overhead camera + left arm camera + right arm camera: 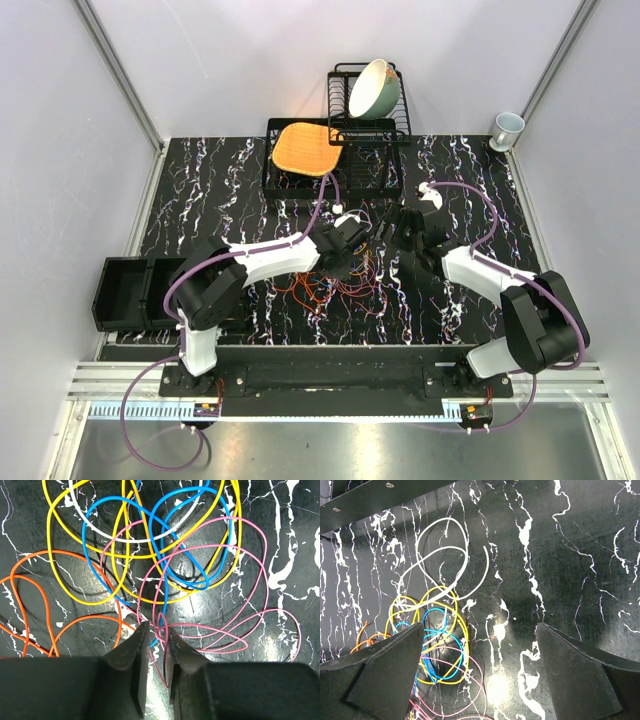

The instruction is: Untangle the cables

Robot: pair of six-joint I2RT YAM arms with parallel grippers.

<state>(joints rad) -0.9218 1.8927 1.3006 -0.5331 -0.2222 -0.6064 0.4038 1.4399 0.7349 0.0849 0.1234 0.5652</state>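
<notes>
Black dish rack (345,165) behind cables (340,285)

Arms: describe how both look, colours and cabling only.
Both arms, left and right, have white links with bulky black joints. A mauve hose loops along each arm. The fingers are black, wedge-shaped. No markings visible.

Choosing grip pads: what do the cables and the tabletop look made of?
The cables: apparently glossy plastic-sheathed wire, judging by their smooth bright colours and springy loops. The tabletop: a polished black marble-look surface with white veins and lamp glare; stone or laminate, unclear.
</notes>
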